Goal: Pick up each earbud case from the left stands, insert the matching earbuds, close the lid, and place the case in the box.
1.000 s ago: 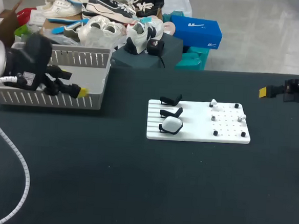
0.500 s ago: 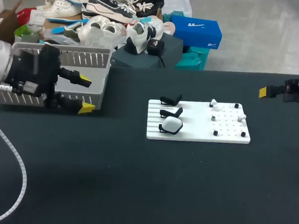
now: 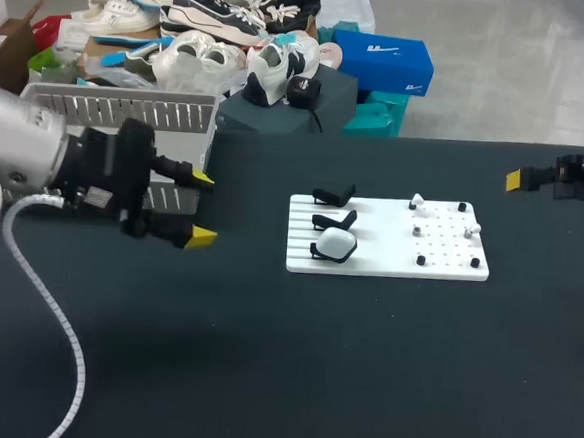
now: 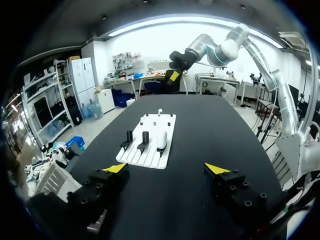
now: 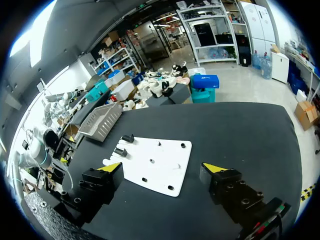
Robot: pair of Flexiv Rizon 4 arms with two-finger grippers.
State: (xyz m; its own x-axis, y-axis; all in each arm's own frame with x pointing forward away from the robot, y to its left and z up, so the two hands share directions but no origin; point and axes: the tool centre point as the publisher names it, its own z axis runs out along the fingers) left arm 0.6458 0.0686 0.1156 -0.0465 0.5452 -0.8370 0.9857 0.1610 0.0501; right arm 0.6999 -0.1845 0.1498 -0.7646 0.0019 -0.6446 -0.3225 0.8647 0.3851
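Earbud case [image 3: 335, 244]: white, rounded; sits on the nearest of three black stands [image 3: 333, 220] at the left end of a white slotted board [image 3: 369, 265]. The other two stands are bare.
Earbuds: small white earbuds [image 3: 416, 202] on black pegs at the board's right end; too small to tell which matches.
Box: grey slatted plastic basket [image 3: 169, 115] at the tabletop's far left, well apart from the board.
Left fingers [image 3: 200, 238]: yellow tips spread wide, nothing between them. They hang above the dark tabletop [image 3: 292, 359] between basket and board, pointing at the board; the case lies straight ahead in the wrist view.
Right fingers [image 5: 215, 168]: spread wide, empty, near the tabletop's right edge, well apart from the board.
Step (judged): left arm's approach to the one case on the stands; nothing grasped yet.
Next move (judged): carry the left fingers on to the near stand, straddle the case from two sides, clamp, then lift it straight off so the stand does not snag.
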